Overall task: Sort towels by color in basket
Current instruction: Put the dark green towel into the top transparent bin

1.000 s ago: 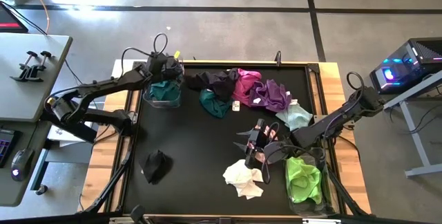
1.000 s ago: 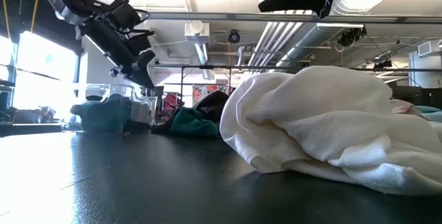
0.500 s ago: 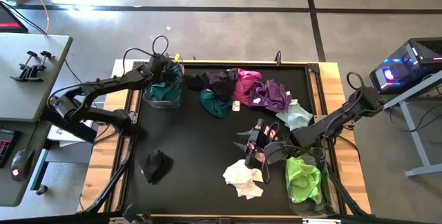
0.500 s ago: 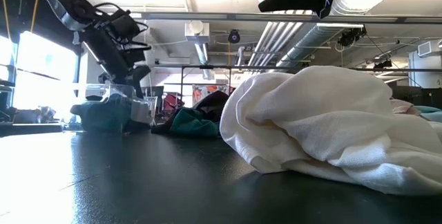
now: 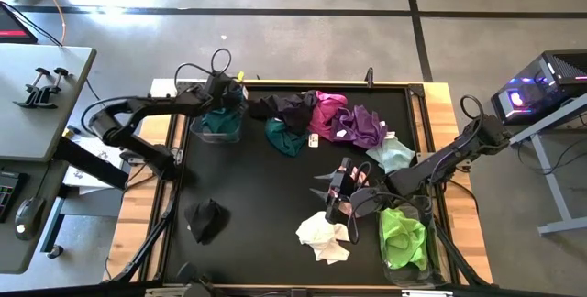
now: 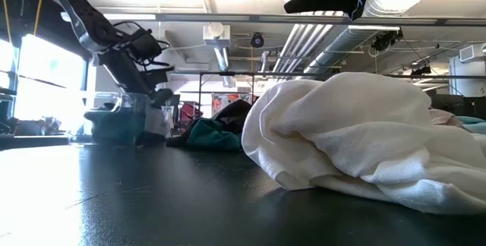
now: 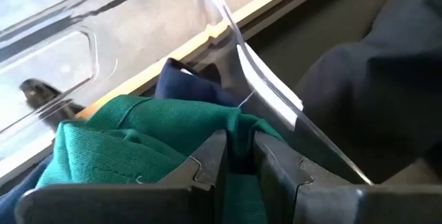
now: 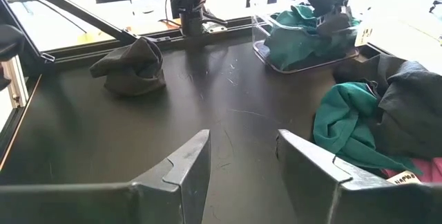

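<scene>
Reaching into the clear plastic bin (image 5: 218, 123) at the far left corner of the black table (image 5: 257, 205), the left gripper (image 7: 238, 162) sits over a teal towel (image 7: 131, 141) lying in that bin, with a navy cloth (image 7: 183, 86) beneath it; its jaws stand slightly parted with teal fabric between the tips, and whether they pinch it cannot be told. To the right of the bin, along the far edge, lie a second teal towel (image 5: 284, 137), dark towels (image 5: 284, 107), a magenta towel (image 5: 328, 112), a purple towel (image 5: 362, 126) and a mint towel (image 5: 393, 155). A black towel (image 5: 205, 218) lies nearer the front, below the bin. The right gripper (image 5: 332, 190) hovers mid-table, jaws spread and empty, just beyond a white towel (image 5: 323, 236). A second bin (image 5: 408, 242), diagonally opposite, holds a lime green towel (image 5: 402, 235).
</scene>
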Robot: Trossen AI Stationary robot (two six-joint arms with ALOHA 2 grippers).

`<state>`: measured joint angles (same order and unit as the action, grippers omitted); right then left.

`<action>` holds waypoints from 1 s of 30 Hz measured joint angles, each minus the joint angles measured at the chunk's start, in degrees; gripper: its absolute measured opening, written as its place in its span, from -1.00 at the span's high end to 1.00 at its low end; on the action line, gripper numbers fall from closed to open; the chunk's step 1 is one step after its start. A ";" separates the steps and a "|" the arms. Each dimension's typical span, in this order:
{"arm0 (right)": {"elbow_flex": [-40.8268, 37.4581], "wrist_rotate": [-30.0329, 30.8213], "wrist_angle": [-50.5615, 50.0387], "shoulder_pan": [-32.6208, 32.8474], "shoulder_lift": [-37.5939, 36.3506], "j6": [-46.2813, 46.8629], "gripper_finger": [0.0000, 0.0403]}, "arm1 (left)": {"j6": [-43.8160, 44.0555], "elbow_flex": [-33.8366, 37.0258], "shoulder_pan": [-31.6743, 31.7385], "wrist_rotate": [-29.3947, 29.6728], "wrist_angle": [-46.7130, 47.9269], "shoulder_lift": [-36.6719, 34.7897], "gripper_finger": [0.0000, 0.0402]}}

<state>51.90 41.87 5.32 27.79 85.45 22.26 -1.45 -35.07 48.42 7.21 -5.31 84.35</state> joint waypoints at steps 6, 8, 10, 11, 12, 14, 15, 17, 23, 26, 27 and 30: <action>0.00 0.00 0.00 0.00 0.00 0.00 0.20 | -0.35 0.00 -0.02 -0.40 -2.37 0.50 0.84; 0.00 0.00 -0.01 0.00 0.00 0.00 0.20 | -1.21 0.00 -0.02 -0.35 -2.36 0.11 0.95; 0.00 0.00 -0.01 0.00 0.00 0.01 0.20 | -1.46 0.00 -0.02 -0.34 -2.92 -0.30 0.97; 0.00 0.00 -0.02 0.00 0.00 0.10 0.20 | -1.46 0.00 -0.02 -0.36 -3.35 -0.57 0.97; 0.00 0.00 -0.02 0.00 0.00 0.22 0.20 | -1.46 0.02 -0.02 -0.36 -3.68 -0.92 0.98; 0.00 0.00 -0.02 0.00 0.00 0.24 0.20 | -1.44 0.02 -0.02 -0.40 -3.95 -1.64 0.99; 0.00 0.00 -0.02 0.00 0.00 0.24 0.20 | -1.46 0.02 -0.02 -0.40 -3.99 -1.98 1.00; 0.00 0.00 -0.02 0.00 0.00 0.24 0.20 | -1.76 0.02 -0.02 -0.42 -4.01 -2.87 1.00; 0.00 0.00 -0.02 0.00 0.00 0.28 0.20 | -1.72 0.02 -0.07 -0.44 -3.49 -6.10 1.00; 0.00 0.00 -0.05 0.00 0.00 0.78 0.20 | -1.67 0.01 -0.07 -0.69 -3.11 -7.60 1.00; 0.00 -0.02 -0.10 0.00 0.00 0.87 0.20 | -1.68 0.00 -0.07 -0.92 -2.77 -7.93 1.00; 0.00 0.00 -0.41 0.00 0.00 0.90 0.20 | -1.66 0.01 -0.07 -3.22 -0.84 -8.17 1.00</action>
<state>51.90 41.87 4.91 27.79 85.45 23.16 -3.11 -35.06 48.36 3.98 -6.15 76.19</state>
